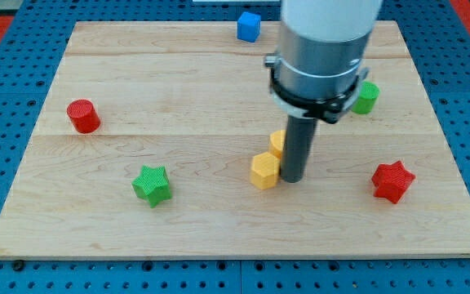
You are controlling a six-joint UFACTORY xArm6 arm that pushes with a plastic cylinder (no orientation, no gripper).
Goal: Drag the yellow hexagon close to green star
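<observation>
The yellow hexagon (263,171) lies a little right of the board's middle, toward the view's bottom. My tip (292,179) stands right against its right side. A second yellow block (277,142) sits just above the hexagon, partly hidden behind the rod; its shape cannot be made out. The green star (152,184) lies to the view's left of the hexagon, well apart from it, near the bottom edge of the board.
A red cylinder (82,116) stands at the view's left. A blue cube (249,26) sits at the top edge. A green block (366,97) shows at the right, partly behind the arm. A red star (392,180) lies at lower right. The wooden board (219,237) ends near the bottom.
</observation>
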